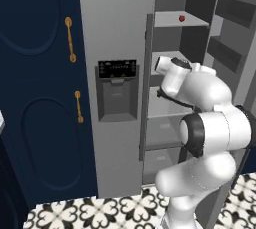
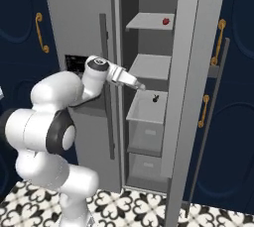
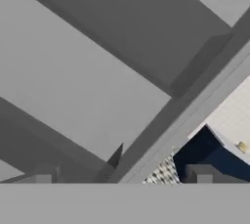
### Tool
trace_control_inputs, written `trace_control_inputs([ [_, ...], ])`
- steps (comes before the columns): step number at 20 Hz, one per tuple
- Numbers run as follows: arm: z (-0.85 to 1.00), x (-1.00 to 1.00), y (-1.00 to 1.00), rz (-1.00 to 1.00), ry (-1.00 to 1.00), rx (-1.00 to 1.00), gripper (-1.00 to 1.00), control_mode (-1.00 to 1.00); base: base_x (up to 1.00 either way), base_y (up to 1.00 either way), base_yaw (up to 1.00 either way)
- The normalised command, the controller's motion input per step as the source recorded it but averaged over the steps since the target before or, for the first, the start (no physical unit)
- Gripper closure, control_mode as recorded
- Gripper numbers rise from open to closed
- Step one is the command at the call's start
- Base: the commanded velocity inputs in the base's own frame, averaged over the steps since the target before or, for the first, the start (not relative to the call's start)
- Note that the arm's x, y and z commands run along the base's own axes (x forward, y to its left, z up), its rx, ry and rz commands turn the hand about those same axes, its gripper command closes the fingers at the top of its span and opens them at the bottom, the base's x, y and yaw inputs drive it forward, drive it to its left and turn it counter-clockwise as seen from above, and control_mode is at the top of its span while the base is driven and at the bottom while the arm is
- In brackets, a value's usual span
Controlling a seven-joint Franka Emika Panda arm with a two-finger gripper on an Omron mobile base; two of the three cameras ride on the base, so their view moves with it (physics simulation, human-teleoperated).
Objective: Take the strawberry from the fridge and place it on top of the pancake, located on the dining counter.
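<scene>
Over on the left are the navy cabinets [image 1: 40,98] with their gold handles, then the shut door of the fridge [image 1: 112,18] with its black dispenser panel [image 1: 117,69]. Right of that the other door hangs open and the white arm [image 2: 54,122] reaches in, its claw [image 2: 155,98] down at a middle shelf [image 2: 146,107]; the jaws stand wide with nothing between them. The strawberry [image 2: 165,21] sits alone near the right end of the top shelf [image 2: 149,22], well above the claw, so a fair lift is left before any grip. I'd guess it handles as a light, soft little thing, round enough to roll or squirt out of the fingers and easy to bruise, so the sensible hold is a gentle pinch across its widest middle, jaws level with the shelf and closing slowly.
</scene>
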Motion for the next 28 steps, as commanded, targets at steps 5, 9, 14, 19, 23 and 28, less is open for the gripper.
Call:
trace_control_inputs([
  [5, 0.29, -0.66, 0.44, 0.24, 0.03, 0.05, -1.0, -1.0, 0.0, 0.0, 0.0],
  [9, 0.08, -0.57, 0.68, 0.3, 0.07, 0.08, -1.0, -1.0, 0.0, 0.0, 0.0],
  [14, 0.0, -0.46, 0.79, 0.38, 0.17, 0.08, -1.0, -1.0, 0.0, 0.0, 0.0],
  [19, 0.03, -0.51, 0.68, 0.34, 0.22, 0.1, -1.0, -1.0, 0.0, 0.0, 0.0],
  [23, 0.0, -0.47, 0.62, 0.31, 0.15, 0.22, -1.0, -1.0, 0.0, 0.0, 0.0],
  [28, -0.14, -0.28, 0.46, 0.25, 0.04, 0.37, -1.0, -1.0, 0.0, 0.0, 0.0],
])
